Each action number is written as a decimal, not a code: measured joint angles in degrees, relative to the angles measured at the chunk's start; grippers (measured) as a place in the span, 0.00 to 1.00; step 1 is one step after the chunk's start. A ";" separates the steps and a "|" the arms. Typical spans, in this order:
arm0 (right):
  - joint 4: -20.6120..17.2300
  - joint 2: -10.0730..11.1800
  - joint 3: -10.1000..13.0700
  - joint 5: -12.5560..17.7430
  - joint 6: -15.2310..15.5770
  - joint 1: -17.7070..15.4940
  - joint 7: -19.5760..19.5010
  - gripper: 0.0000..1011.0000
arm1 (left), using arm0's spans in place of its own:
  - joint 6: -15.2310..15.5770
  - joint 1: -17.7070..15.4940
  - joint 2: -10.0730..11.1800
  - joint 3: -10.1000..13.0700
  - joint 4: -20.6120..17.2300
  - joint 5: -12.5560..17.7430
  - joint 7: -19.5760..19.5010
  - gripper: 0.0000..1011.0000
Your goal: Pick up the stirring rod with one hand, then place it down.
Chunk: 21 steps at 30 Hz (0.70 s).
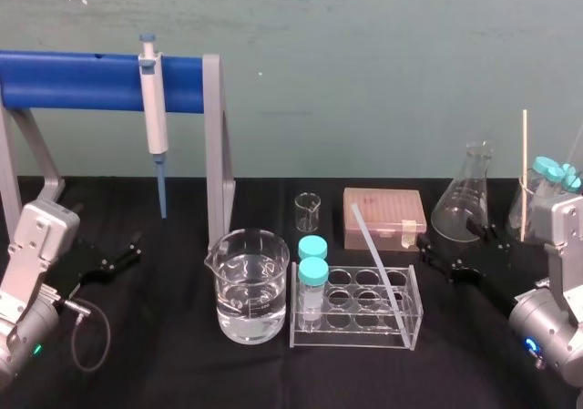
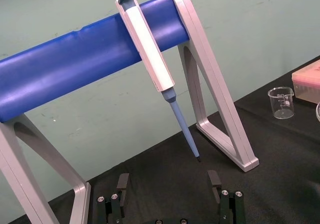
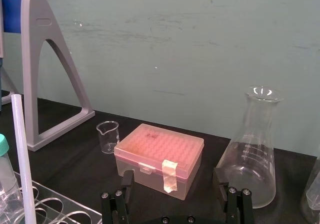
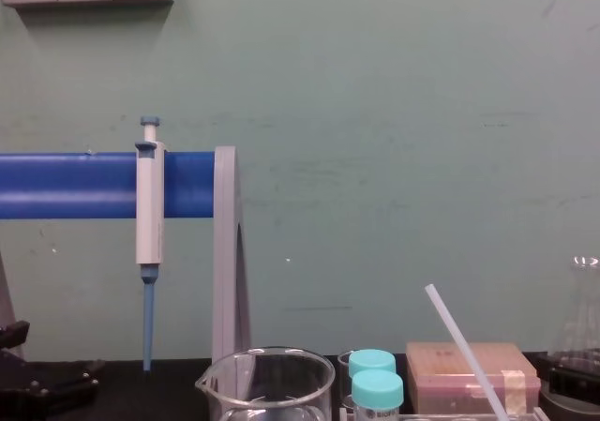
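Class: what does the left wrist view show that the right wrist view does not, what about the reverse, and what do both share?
Left wrist view, not the right: the hanging pipette and the open left end effector. Right wrist view, not the left: the stirring rod resting in the tube rack, the Erlenmeyer flask and the open right end effector. Both: the small beaker, the pink tip box and the grey pipette stand.
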 joint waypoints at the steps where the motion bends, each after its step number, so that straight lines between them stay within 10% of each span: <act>1: -0.02 0.03 0.00 0.00 -0.05 -0.01 -0.01 0.99 | 0.00 0.00 0.00 0.00 0.00 0.00 0.00 0.99; 21: -0.28 0.15 0.08 0.04 -0.41 -0.10 -0.17 0.99 | 0.00 0.00 0.00 0.00 0.00 0.00 0.00 0.99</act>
